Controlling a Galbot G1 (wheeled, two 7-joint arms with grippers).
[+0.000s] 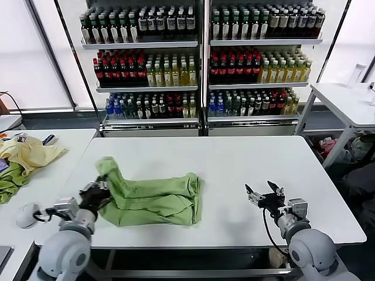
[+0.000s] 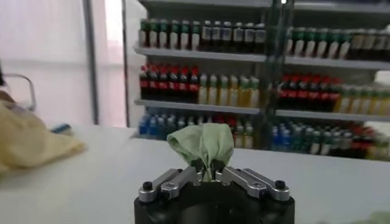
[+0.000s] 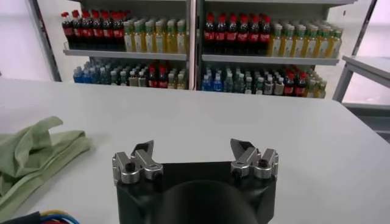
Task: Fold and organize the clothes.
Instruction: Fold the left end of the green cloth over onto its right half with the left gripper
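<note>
No lettering can be read anywhere. The bottles (image 1: 176, 26) on the shelves (image 1: 202, 42) carry labels, but these are too small to make out, and the T-shirt (image 1: 155, 199) shows no print.

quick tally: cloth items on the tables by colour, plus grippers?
Sage-green T-shirt: 1, pinched by the left gripper
Pale yellow garment: 1
Darker green cloth: 1
Grippers: 2, right gripper open over bare table
Total: 5

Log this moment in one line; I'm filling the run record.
left pincer: shut on green T-shirt, corner lifted | right pincer: open, idle over white table | T-shirt: partly folded
</note>
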